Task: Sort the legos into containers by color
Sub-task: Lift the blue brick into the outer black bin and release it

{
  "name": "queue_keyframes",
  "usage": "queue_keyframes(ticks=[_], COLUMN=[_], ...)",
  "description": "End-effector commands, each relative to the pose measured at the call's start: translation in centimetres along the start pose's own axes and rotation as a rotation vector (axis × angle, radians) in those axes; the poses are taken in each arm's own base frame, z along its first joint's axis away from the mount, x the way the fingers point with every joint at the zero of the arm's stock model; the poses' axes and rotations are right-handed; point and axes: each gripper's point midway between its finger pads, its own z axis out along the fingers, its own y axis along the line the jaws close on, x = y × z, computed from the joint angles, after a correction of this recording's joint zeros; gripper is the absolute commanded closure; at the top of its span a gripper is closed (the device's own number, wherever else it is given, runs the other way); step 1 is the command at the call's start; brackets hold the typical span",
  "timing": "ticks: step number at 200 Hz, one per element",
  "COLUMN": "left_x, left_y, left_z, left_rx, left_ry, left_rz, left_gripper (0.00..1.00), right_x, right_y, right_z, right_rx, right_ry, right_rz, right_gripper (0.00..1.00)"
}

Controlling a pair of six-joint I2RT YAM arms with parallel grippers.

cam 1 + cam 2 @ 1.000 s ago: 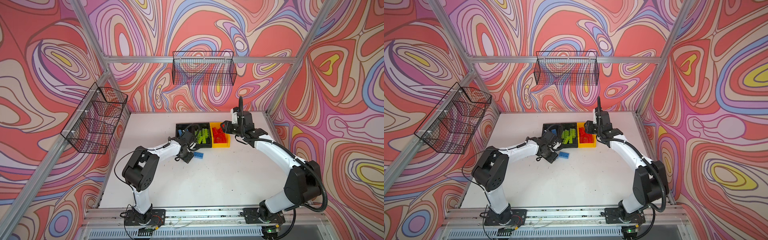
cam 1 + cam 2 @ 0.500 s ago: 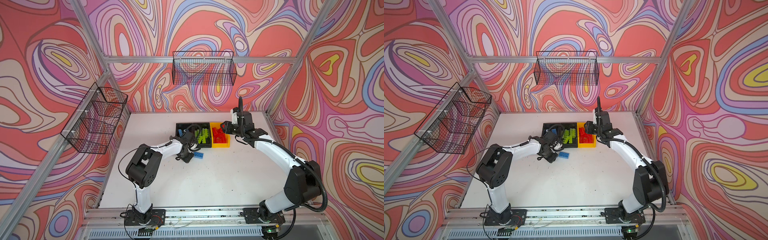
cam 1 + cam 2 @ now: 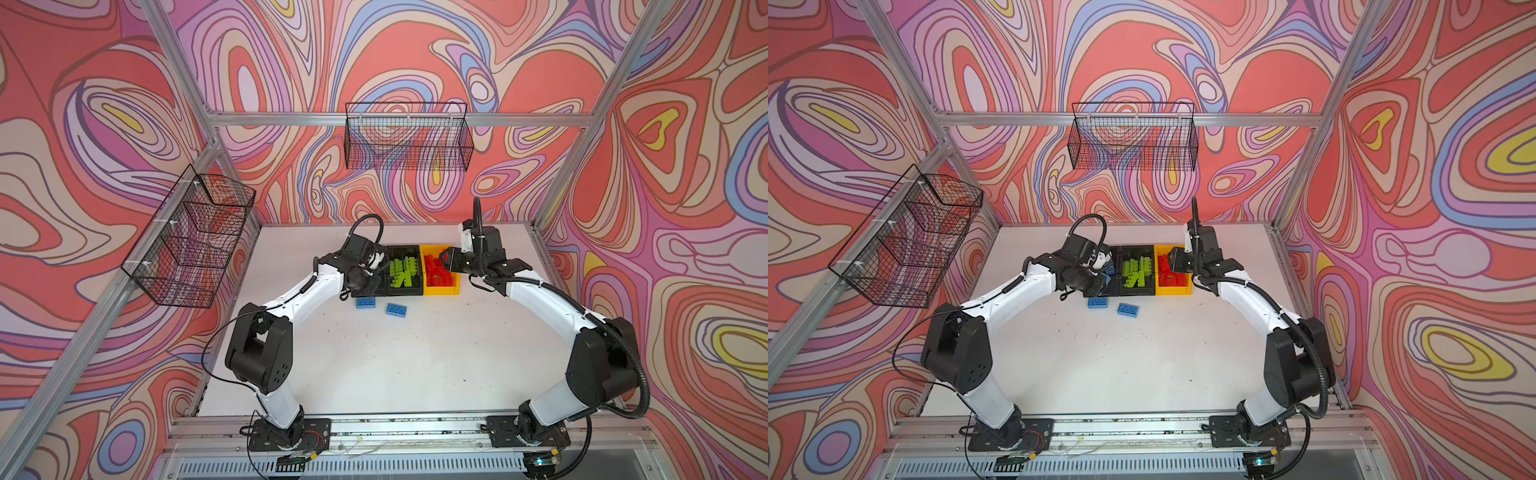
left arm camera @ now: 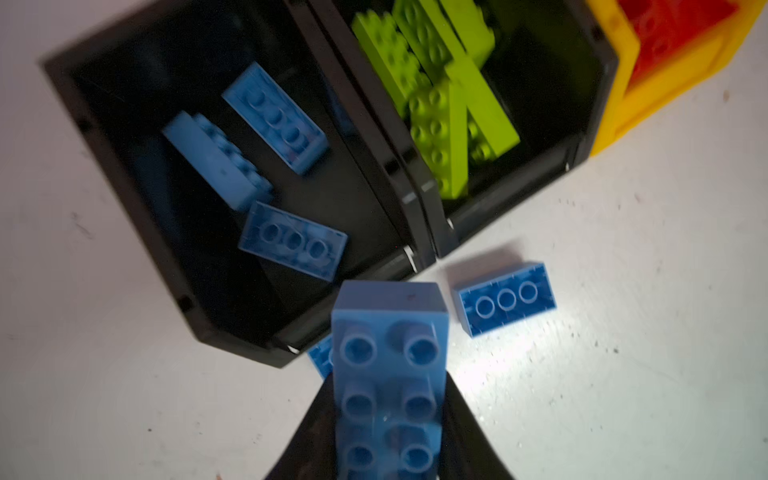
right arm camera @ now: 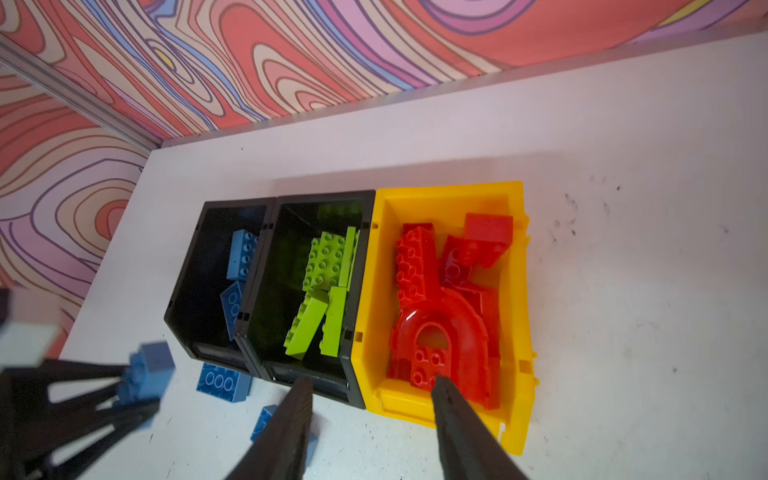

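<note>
At the far middle of the white bench [image 3: 415, 365], three bins stand in a row with their walls touching: a first black bin [image 4: 133, 199] with three blue bricks [image 4: 274, 118] lying loose inside, a second black bin [image 4: 582, 83] piled with lime green bricks [image 4: 436, 83], and a yellow bin [image 5: 515, 291] holding red bricks [image 5: 415, 257] and a red arch piece [image 5: 469, 332]. The left tool [image 4: 388, 386] is clamped on a held blue brick [image 4: 390, 332]: its black fingers [image 4: 318, 424] press the long sides, and the studs face the wrist camera. That brick hangs clear of the bench, just in front of the first black bin's near wall. Two more blue pieces lie on the bench with their hollow undersides up: a first stray brick [image 3: 366, 302] just beside that same near wall, partly hidden under the held one in the left wrist view, and a second stray brick [image 3: 396, 309] near it, in front of the seam between the two black bins. The right tool [image 5: 372, 380] hangs above the yellow bin in both top views, its jaws standing apart with nothing between them. In both top views the left arm [image 3: 299, 299] covers most of the first black bin.
</note>
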Motion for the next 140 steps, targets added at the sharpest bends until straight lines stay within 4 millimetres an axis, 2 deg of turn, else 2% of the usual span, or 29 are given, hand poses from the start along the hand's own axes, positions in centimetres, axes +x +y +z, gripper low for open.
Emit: queue_keyframes(ticks=[1,21,50,63,96,124,140], left_x=[-2.8,-4.3,-6.3,-6.6,-7.4,-7.7,-7.9], left_y=[2.6,4.3,4.8,5.2,6.5,7.0,6.8], left_z=[-0.2,1.4,4.3,5.5,7.0,7.7,7.7], left_rx=[-0.061,-0.084,-0.086,-0.104,-0.160,-0.180,-0.168], left_ry=[-0.044,-0.026,-0.043,-0.033,-0.068,-0.091,-0.100], left_rz=[-0.123,-0.218,-0.272,-0.278,-0.326,-0.361,-0.369], left_gripper=[0.71,0.70,0.70,0.70,0.67,0.56,0.45], right_x=[1.5,1.8,1.6,1.6,2.3,3.9,5.1], right_y=[0.0,0.4,1.0,1.5,2.1,4.1,4.7], right_z=[0.7,0.8,0.9,1.1,1.6,2.8,3.4], right_rx=[-0.019,-0.031,-0.053,-0.064,-0.081,-0.095,-0.066], right_ry=[0.039,0.038,0.014,0.015,0.020,0.057,0.100], right_rz=[0.004,0.008,0.027,0.025,0.042,0.001,-0.052], right_gripper=[0.50,0.50,0.50,0.50,0.50,0.50,0.48])
